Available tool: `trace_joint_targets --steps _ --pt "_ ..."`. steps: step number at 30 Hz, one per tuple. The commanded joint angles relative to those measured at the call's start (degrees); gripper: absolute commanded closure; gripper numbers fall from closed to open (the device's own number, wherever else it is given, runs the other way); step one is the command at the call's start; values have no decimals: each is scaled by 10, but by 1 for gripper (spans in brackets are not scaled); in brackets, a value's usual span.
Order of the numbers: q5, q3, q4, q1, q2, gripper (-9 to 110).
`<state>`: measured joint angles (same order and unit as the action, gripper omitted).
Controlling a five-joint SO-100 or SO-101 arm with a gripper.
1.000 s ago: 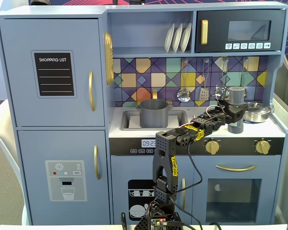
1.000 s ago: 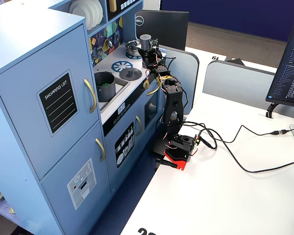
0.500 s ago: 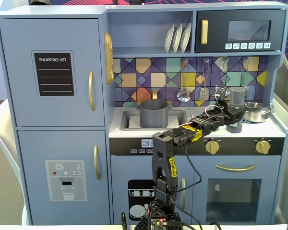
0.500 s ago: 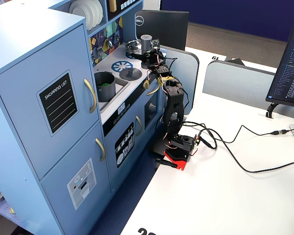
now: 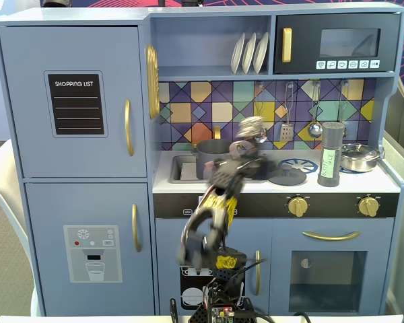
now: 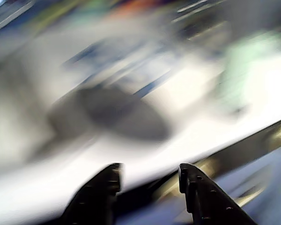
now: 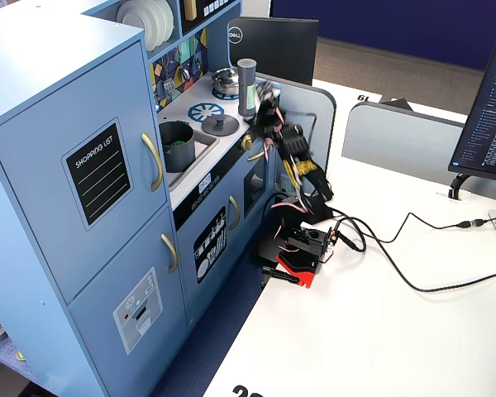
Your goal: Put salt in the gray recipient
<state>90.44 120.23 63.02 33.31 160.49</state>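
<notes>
The salt [image 5: 330,153] is a tall dark-gray shaker with a pale green label. It stands upright and free on the counter's right side, next to the steel pan, and also shows at the stove end in the side fixed view [image 7: 246,76]. The gray recipient [image 5: 215,156] sits in the sink [image 7: 176,145]. My gripper [image 5: 250,131] is motion-blurred in front of the backsplash, just right of the recipient and well left of the salt. In the wrist view the gripper [image 6: 149,172] is open and holds nothing; the scene beyond it is smeared.
A flat gray lid [image 5: 287,177] with a knob lies on the counter between sink and salt. A shiny steel pan [image 5: 359,157] sits at the far right. Ladle and spatula [image 5: 285,131] hang on the backsplash. Cables [image 7: 397,265] trail across the white table.
The gripper has let go of the salt, which stays upright on the counter. The arm has swung fast to the left in the front fixed view, away from the salt and toward the sink.
</notes>
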Motion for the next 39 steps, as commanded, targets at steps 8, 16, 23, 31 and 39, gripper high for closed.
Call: trace_joint_targets --steps 8,16,23,31,39 --pt "-62 376 125 -301 229 101" --pt "-23 583 57 -320 231 101" --pt "-27 584 130 -306 240 99" --pt "-27 584 130 -300 240 99" --pt "-27 584 130 -300 240 98"
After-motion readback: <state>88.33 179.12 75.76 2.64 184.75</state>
